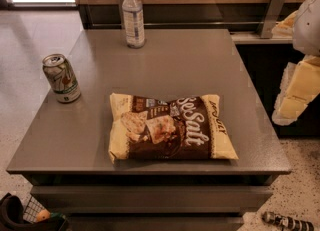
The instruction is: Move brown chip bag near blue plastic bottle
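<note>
We see chip bag flat at front of table, bottle upright at back, gripper cut off at right edge, it is open.

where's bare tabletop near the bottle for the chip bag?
Biggest free patch: table right of the blue plastic bottle, out to the right edge. Also the band between bottle and brown chip bag. Crowded: front edge, filled by the bag; soda can on the left edge. The tool hangs off the table's right side.
</note>
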### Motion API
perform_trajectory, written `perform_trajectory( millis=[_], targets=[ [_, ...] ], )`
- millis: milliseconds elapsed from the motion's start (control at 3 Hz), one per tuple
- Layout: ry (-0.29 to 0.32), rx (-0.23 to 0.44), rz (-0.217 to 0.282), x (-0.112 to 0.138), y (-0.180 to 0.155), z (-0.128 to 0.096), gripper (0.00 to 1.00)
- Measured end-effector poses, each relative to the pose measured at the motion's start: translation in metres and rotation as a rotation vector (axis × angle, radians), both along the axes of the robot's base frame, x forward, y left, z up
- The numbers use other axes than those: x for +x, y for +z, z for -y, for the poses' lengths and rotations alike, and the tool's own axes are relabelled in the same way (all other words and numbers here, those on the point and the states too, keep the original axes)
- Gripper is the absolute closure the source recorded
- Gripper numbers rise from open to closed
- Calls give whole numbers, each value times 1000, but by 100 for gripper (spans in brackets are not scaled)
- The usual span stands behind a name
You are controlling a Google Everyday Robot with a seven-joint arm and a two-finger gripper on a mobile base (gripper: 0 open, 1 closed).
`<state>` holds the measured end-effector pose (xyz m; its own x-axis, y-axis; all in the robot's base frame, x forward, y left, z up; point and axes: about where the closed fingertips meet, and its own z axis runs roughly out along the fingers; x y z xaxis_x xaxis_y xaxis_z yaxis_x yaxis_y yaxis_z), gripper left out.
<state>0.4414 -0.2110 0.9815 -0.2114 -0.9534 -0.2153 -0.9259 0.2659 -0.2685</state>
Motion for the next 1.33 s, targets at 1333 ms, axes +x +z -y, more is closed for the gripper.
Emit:
perform_trajectory(
  millis=[1333],
  targets=[
    [144,192,-224,39,-129,-107,0]
  ],
)
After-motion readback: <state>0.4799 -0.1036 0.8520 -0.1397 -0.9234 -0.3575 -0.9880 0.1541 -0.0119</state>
